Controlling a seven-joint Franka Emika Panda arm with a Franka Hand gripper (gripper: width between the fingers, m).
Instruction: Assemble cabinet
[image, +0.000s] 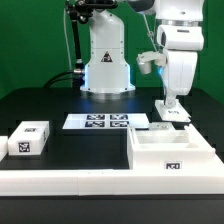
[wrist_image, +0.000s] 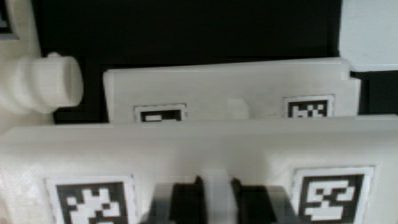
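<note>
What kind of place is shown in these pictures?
Probably a robotics laboratory test bench: a Franka arm stands on a black table before a green backdrop, and the marker board and the white cabinet part carry printed square tags.

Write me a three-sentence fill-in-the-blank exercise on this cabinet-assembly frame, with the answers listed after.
1. The small white block sits at the exterior view's ____ side.
2. The end effector hangs behind the cabinet shell at the exterior view's ____ side.
3. The tabletop under the marker board is coloured ____.

Missing words: left; right; black.
</note>
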